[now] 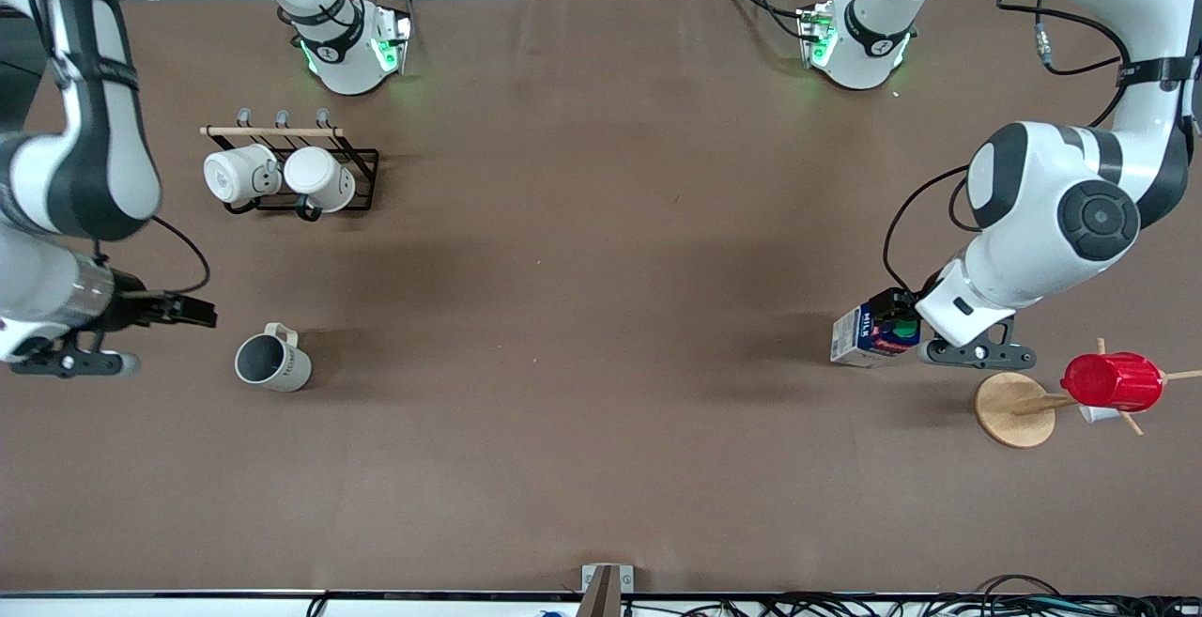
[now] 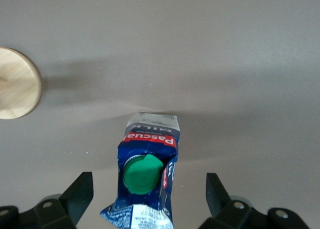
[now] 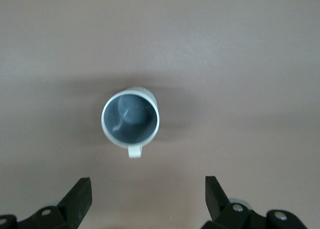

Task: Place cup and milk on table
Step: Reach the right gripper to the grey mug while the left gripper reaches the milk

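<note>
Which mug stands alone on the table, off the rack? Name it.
The grey-beige cup with dark lettering, standing upright on the table; both white mugs hang on the black rack.

- The cup (image 1: 273,362) stands upright on the table (image 1: 582,316) toward the right arm's end.
- The right gripper (image 1: 192,310) is beside it.
- The milk (image 1: 873,336) stands toward the left arm's end.
- The left gripper (image 1: 892,309) is over it.
- Two white mugs (image 1: 280,176) sit in a black wire rack (image 1: 362,166).
- A red cup (image 1: 1112,381) hangs on a wooden stand (image 1: 1012,408).
</note>
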Available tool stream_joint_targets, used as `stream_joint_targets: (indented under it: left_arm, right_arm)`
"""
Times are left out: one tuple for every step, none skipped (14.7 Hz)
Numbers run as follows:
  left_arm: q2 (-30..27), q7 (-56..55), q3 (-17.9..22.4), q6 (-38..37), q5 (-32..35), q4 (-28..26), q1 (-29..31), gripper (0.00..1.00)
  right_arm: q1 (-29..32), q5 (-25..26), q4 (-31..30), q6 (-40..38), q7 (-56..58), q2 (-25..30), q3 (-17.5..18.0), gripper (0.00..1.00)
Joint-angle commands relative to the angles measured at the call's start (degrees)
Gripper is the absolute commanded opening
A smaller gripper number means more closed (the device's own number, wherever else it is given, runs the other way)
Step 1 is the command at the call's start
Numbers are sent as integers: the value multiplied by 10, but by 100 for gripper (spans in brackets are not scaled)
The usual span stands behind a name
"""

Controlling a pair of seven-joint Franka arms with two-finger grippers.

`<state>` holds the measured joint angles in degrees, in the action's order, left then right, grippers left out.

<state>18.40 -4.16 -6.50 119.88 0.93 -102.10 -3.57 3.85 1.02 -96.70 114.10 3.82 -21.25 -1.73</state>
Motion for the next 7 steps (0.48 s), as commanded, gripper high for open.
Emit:
stream_joint_targets:
  left_arm:
    - [6,10,-2,4,8,-3,1,91]
    - [7,10,-2,4,8,-6,1,84]
    - [8,9,-2,4,8,-11,1,80]
    - [8,9,-2,4,8,-13,0,76]
    - [11,9,-2,4,8,-13,-1,74]
    - [14,9,-2,4,8,-13,-1,72]
    - [14,9,-2,4,8,-13,-1,71]
  right_arm:
    - [5,-12,-33,72,10,-18,3,100]
    - [5,-12,-41,97,13,-29,3,100]
    - [4,-11,-47,119,14,-38,3,100]
    - [4,-11,-58,143,20,-45,3,100]
    - [4,-11,-73,173,30,-49,3,100]
    - [5,-11,-91,205,38,-51,3,100]
    - [5,-11,-112,239,42,-54,3,100]
